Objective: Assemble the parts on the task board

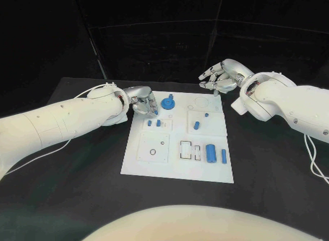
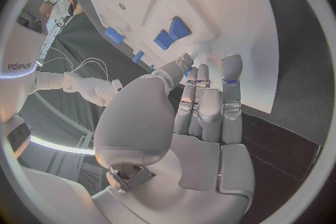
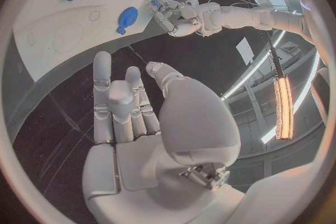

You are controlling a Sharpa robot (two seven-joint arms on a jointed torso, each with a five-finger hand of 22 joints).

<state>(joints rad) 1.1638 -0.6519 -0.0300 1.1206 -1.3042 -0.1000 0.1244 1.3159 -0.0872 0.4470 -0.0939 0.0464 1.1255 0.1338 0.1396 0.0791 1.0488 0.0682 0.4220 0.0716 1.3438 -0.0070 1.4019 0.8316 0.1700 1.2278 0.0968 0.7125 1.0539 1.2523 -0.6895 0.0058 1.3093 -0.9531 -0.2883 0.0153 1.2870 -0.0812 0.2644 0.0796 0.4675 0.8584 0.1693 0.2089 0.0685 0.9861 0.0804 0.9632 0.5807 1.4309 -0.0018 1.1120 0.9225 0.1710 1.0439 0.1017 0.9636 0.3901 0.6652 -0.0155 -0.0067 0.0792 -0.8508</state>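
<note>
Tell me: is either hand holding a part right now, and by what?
Right hand holds nothing, fingers apart, off the task board. Left hand has its fingers down at the small blue parts; whether it grips one cannot be told.

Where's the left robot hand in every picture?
Head view: the left robot hand is at the task board's far left corner, beside the round blue part.
Left wrist view: it is the big hand in the middle, fingertips towards the board.
Right wrist view: small and far off, at the board's edge.
Shared landmark: the white task board.
</note>
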